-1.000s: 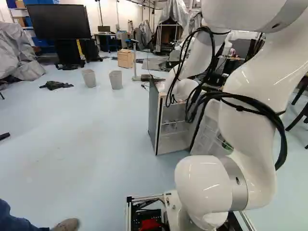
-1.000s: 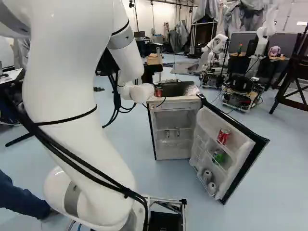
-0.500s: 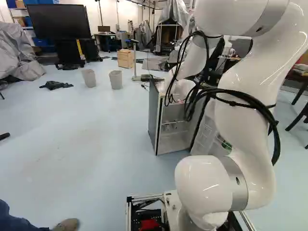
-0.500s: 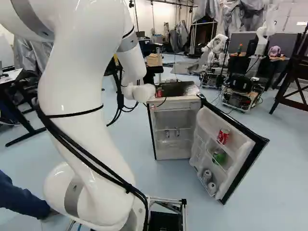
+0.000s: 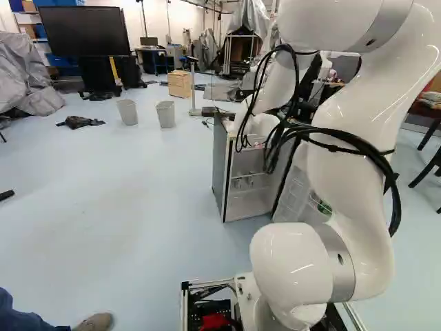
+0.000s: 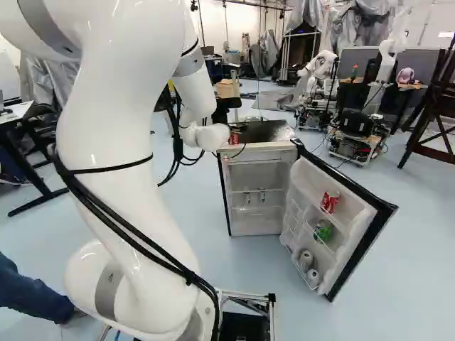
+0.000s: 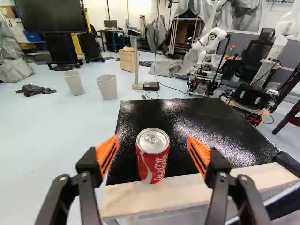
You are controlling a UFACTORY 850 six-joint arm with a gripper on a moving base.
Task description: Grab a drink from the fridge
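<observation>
In the wrist view my gripper (image 7: 152, 146) stands open, orange pads apart. Between and just beyond the fingertips, a red drink can (image 7: 153, 161) is upright on the fridge's black top (image 7: 197, 126), near its pale front edge, touching neither pad. The right base view shows that can (image 6: 234, 137) beside the arm's wrist, which hides the gripper. Below, the fridge (image 6: 257, 170) stands with its door (image 6: 359, 213) swung open. The door racks hold a red can (image 6: 330, 202), a green can (image 6: 323, 230) and two pale cans (image 6: 306, 260). Small items (image 6: 247, 198) sit on an inner shelf.
The open door juts out at the fridge's right side. Beyond the fridge are another robot (image 6: 320, 78), a wheeled cart (image 6: 355, 142) and a wooden frame (image 6: 434, 106). Two grey bins (image 5: 165, 114) stand farther off to the left. A black cable (image 7: 176, 89) lies behind the fridge.
The upper arm has shifted forward and its elbow is lower than a second ago, with the wrist nearly where it was; over the last half second it hardly moves. The base has stayed put.
</observation>
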